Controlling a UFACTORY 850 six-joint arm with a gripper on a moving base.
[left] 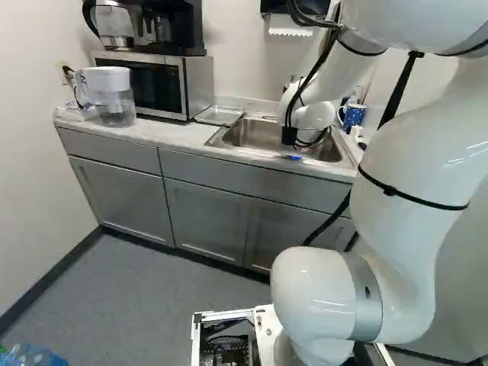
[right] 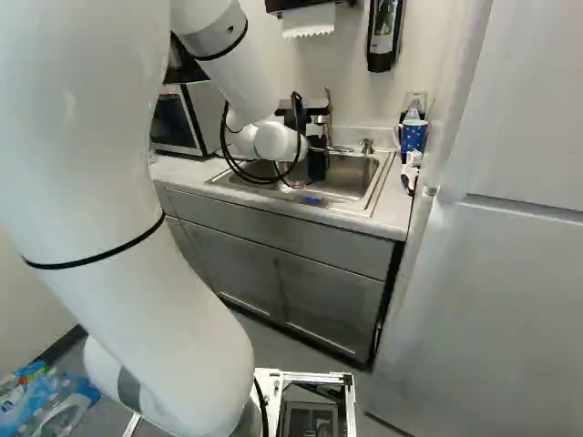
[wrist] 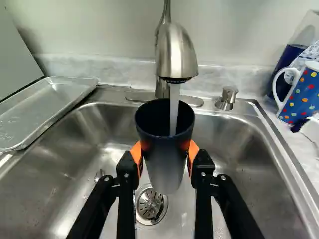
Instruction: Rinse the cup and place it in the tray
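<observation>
Along the back wall [wrist: 109, 30] runs a pale bench [left: 171, 137] with a steel sink [wrist: 249, 144] let into it, and over that I hold the dark cup [wrist: 167, 164], my jaws closed on it from both sides. Its mouth is up, under the faucet [wrist: 177, 52], and a stream of water [wrist: 174, 104] falls inside, so I judge the rinse to be under way. Left to do, I reckon: tip the cup out, clear the spout, and set it in the metal tray [wrist: 50, 107], left of the basin, towards the far side.
</observation>
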